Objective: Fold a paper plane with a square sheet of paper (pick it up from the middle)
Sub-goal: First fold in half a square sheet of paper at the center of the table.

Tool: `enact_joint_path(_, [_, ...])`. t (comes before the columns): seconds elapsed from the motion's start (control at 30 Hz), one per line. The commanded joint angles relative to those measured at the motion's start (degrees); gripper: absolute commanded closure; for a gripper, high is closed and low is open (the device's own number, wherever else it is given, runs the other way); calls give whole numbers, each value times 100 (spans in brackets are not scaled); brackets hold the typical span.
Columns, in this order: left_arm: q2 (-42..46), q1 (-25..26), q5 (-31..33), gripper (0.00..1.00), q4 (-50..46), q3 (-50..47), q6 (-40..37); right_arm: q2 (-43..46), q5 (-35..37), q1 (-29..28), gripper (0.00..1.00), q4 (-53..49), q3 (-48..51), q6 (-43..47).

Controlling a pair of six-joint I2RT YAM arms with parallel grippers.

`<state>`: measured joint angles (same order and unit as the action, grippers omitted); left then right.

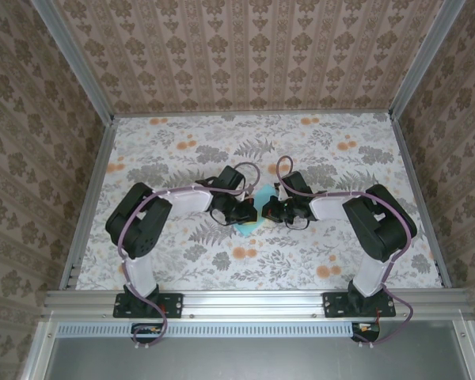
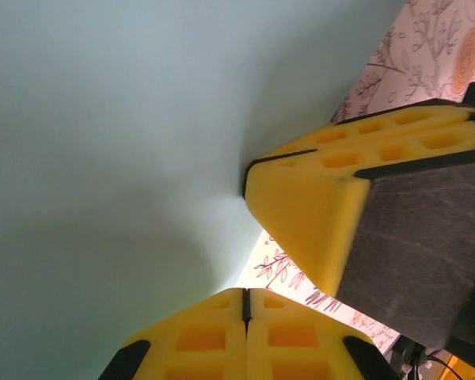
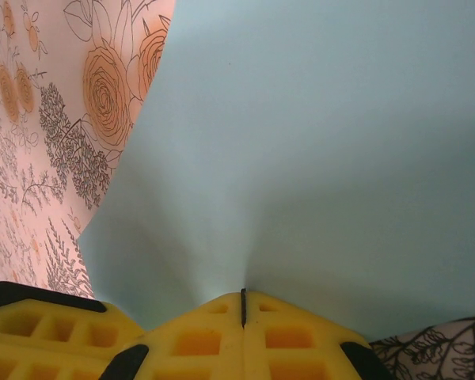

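Pinching the sheet (image 3: pixel 317 142), which sits at the middle of the surface (image 1: pixel 317 150) between the arms, the left jaws and right jaws are each closed on its paper, puckering it at the nip. To fold it well, I judge both should move together, evenly, holding it taut without tugging it apart or tearing.

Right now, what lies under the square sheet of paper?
The flowered table shows past the edges of the square sheet of paper; whatever lies directly beneath is covered. The left end effector and the right end effector are shut on the sheet.
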<state>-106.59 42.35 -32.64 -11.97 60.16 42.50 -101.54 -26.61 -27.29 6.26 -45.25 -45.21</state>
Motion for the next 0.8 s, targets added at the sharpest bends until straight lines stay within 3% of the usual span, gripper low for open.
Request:
enact_joint_path(0.0, [-129, 38, -127, 100, 69, 108, 105, -95, -90, -31, 100, -55, 126, -66])
enact_joint_path(0.77, [-382, 89, 376, 100, -859, -94, 142, -212, -59, 128, 100, -11, 145, 106])
